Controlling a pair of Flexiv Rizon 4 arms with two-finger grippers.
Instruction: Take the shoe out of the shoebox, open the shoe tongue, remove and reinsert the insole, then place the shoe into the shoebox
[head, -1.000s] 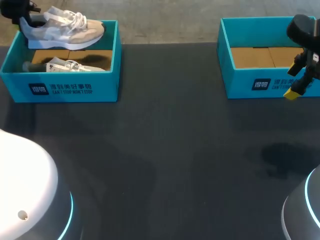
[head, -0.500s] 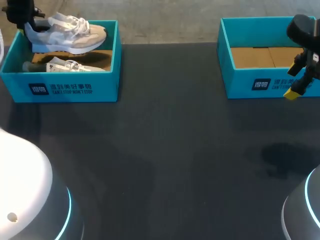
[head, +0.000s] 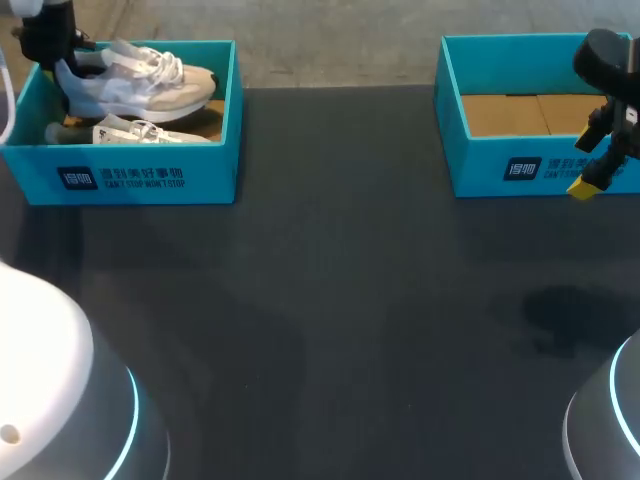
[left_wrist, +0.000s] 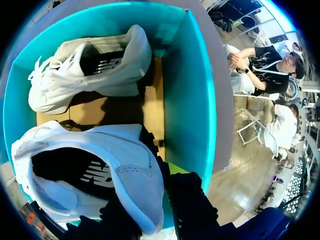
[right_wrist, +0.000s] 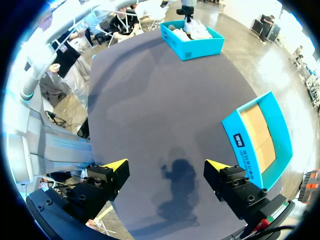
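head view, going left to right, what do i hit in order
left end effector → shoe it holds by the heel → bare table → empty shoebox → right end effector

A white-and-grey running shoe (head: 140, 80) (left_wrist: 100, 170) with beige side panels and white laces hung sole-down within the left teal cardboard shoebox (head: 140, 180) (left_wrist: 185, 100), its heel pinched in the left tool (head: 58, 58) and its toe pointing toward the box's right wall. Beneath and just beside it, the matching second shoe (head: 140, 132) (left_wrist: 85, 70) stood sole-down on the box's brown cardboard floor. A second teal shoebox (head: 520, 165) (right_wrist: 239, 140) stood well apart at the table's far right, its brown floor showing.
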